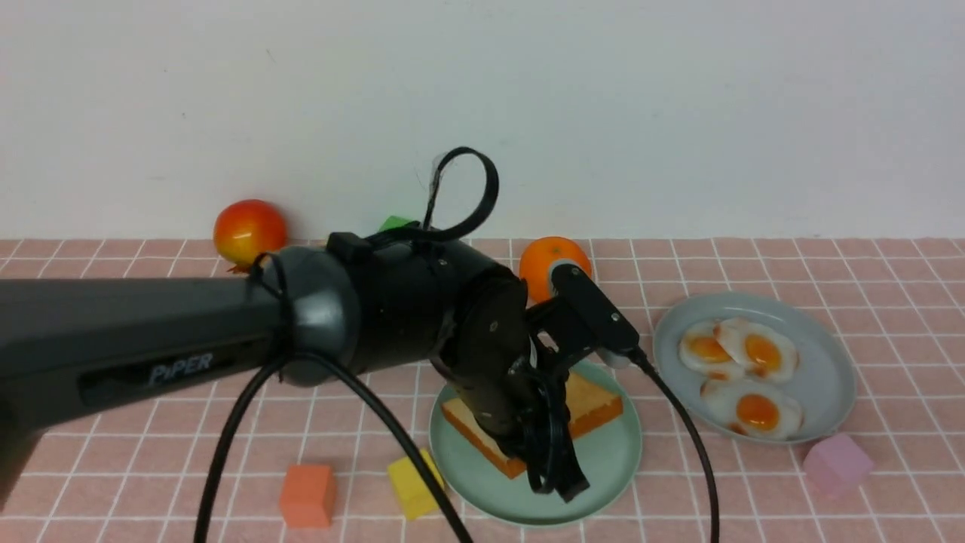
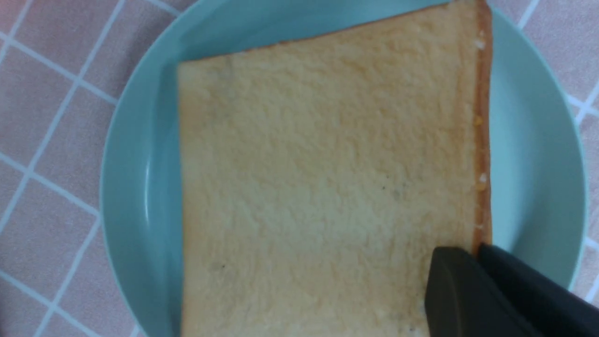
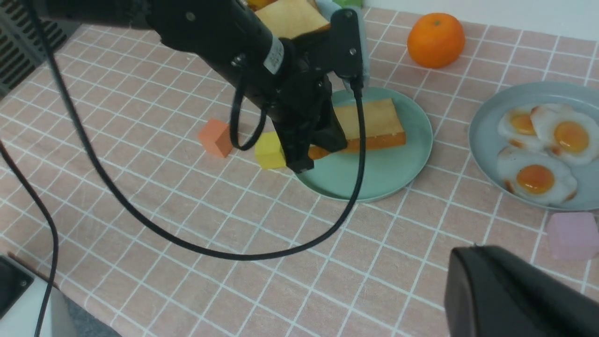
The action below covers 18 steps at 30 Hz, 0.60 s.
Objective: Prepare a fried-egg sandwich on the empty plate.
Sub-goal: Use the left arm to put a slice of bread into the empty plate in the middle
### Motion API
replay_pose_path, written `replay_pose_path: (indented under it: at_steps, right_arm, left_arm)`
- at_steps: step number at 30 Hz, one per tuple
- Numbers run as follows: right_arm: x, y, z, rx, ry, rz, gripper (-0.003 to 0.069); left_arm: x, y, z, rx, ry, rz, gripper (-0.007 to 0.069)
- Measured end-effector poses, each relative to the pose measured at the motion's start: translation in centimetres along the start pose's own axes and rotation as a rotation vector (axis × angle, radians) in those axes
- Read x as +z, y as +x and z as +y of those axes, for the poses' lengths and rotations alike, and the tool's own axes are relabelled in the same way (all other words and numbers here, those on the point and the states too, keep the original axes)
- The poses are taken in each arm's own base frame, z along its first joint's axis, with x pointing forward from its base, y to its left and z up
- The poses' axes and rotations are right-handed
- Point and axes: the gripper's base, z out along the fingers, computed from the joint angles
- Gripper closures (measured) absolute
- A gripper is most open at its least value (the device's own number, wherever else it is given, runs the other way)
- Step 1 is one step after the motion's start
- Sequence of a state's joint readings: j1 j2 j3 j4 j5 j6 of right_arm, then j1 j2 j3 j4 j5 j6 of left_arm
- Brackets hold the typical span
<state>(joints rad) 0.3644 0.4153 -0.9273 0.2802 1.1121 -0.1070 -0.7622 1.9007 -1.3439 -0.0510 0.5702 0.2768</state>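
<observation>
Left gripper [image 1: 562, 483] hangs over the near part of the mint-green plate [image 1: 611, 460], jaws closed together, tips at the crust corner of 1 toast slice [image 1: 595, 403]; whether they pinch it I cannot tell. That slice lies on the plate, near the middle of the table [image 1: 754, 513], well back from its front edge, with no filling on it. The 3 fried eggs [image 1: 756, 411] sit on a blue-grey plate [image 1: 833, 377] just right of the mint one, toward the table's right edge. Right gripper [image 3: 505, 290], also closed, waits by the front-right corner, so I judge it the nearer arm for an egg.
</observation>
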Motion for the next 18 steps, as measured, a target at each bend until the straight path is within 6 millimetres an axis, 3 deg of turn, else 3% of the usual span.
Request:
replay_pose_path:
  at_steps: [5,9,13,14,15,18]
  right_arm:
    - [0.0,0.0,0.0,0.001,0.0,0.0,0.063]
    - [0.0,0.0,0.0,0.001,-0.001,0.0,0.0627]
    - [0.0,0.0,0.0,0.001,-0.001,0.002,0.0627]
    - [0.0,0.0,0.0,0.001,-0.001,0.003,0.0627]
    - [0.0,0.0,0.0,0.005,-0.001,0.003,0.0627]
    - [0.0,0.0,0.0,0.036,-0.001,0.003,0.0627]
  left_arm:
    - [0.9,0.3,-0.1,0.001,0.005,0.023,0.0582]
    - [1.1,0.4,-0.1,-0.008,0.011,0.027,0.0509]
    - [1.0,0.3,-0.3,-0.045,0.036,0.025,0.0342]
    - [0.9,0.3,-0.4,-0.047,0.037,0.025,0.0333]
    - [0.6,0.3,-0.4,-0.06,0.046,0.021,0.0274]
    - [-1.3,-0.3,-0.6,-0.099,0.069,-0.015,0.02]
